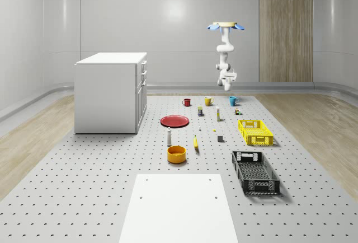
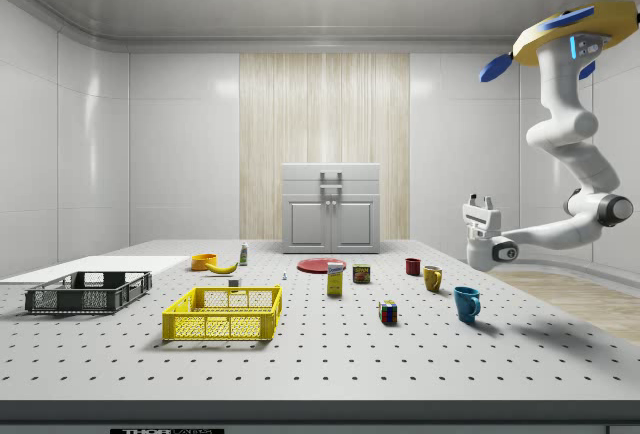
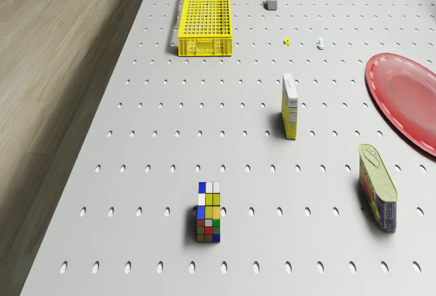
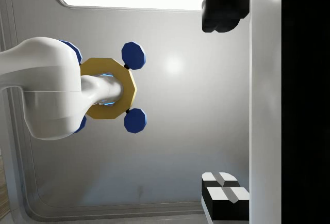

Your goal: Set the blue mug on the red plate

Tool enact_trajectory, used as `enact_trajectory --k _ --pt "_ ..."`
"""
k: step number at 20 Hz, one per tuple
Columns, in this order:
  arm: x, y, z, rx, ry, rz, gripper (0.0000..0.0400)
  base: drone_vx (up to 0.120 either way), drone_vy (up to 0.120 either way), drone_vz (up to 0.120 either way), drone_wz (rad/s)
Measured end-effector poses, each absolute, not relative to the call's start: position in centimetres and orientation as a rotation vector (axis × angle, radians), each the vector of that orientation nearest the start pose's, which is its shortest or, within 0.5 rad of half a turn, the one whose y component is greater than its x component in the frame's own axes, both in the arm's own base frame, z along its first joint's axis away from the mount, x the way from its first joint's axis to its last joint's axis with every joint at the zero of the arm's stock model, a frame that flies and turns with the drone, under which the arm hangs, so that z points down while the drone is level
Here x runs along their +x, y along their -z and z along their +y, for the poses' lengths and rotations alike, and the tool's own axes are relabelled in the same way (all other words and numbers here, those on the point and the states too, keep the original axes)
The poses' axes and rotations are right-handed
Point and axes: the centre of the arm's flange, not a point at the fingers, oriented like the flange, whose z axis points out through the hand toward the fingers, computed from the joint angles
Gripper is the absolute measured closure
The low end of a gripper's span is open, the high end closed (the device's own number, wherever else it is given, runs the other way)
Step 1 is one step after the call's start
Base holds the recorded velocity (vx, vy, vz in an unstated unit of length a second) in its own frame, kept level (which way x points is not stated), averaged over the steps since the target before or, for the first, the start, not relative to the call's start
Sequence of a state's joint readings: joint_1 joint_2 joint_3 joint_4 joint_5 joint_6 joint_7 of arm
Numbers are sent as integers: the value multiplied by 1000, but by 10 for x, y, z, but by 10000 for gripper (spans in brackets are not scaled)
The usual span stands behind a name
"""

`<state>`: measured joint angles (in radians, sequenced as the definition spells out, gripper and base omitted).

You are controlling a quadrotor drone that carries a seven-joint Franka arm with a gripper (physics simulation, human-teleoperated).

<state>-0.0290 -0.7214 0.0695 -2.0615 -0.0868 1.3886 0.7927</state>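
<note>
The blue mug [image 1: 232, 101] stands upright on the perforated table [image 1: 100, 176] at the far end of a row of three mugs, with a yellow mug [image 1: 208, 101] next to it and a red mug [image 1: 187, 102] beyond that, toward the whole-scene view's left. In the side view the blue mug [image 2: 466, 303] sits nearest the camera of the three, its handle turned toward that view's right. The red plate [image 1: 175, 121] lies flat on the table, well apart from the mug, between the mug row and a white cabinet [image 1: 111, 92].

The drone [image 1: 226, 27] hovers high above the table's far edge, roughly over the blue mug, and its white arm [image 2: 570, 144] bends down and back on itself. The gripper [image 2: 483, 203] hangs in the air above the mug and clear of it, pointing upward, its two fingers [image 4: 223, 7] spread apart with nothing between them; the wrist view looks past them at the ceiling and the drone's underside [image 4: 108, 87].

Close to the mug on the table are a Rubik's cube [image 2: 388, 312], a tin can [image 3: 378, 185] standing upright and a small upright box [image 3: 289, 106]. Farther off stand a yellow crate [image 1: 255, 131], a black crate [image 1: 255, 172], an orange bowl [image 1: 176, 154], a banana [image 1: 196, 142] and a small white bottle [image 1: 169, 137].
</note>
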Motion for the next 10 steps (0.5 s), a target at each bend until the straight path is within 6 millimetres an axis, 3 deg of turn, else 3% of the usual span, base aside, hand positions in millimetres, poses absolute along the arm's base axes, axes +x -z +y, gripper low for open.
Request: enact_trajectory --k 6,10 --pt "301 -685 35 -3172 322 1317 0 0 0 -87 0" --pt "301 -669 63 -3416 598 1422 0 0 0 -120 0"
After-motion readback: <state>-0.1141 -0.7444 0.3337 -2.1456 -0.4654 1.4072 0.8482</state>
